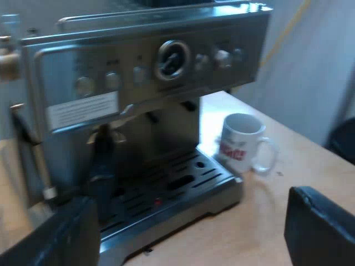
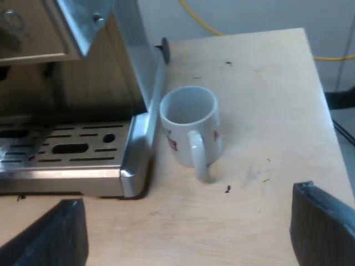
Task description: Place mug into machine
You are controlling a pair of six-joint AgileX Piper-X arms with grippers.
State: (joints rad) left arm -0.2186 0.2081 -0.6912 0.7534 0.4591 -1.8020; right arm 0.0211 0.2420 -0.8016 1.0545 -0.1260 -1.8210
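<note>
A white mug (image 1: pixel 241 141) with red lettering stands upright on the wooden table, close beside the drip tray (image 1: pixel 216 185) of the steel espresso machine (image 1: pixel 150 72). In the right wrist view the mug (image 2: pixel 188 119) is empty, with its handle turned toward my right gripper (image 2: pixel 188 233). That gripper hovers open a short way off, nothing between its fingers. My left gripper (image 1: pixel 186 244) is open too, facing the machine's front and holding nothing. A dark handle (image 1: pixel 102 160) hangs under the machine's brew head.
The slotted drip tray (image 2: pixel 66 147) carries nothing. A steam wand (image 1: pixel 33 152) hangs at the machine's side. Bare wooden table (image 2: pixel 266 100) stretches beyond the mug to its edge, with a yellow cable (image 2: pixel 199 22) past it.
</note>
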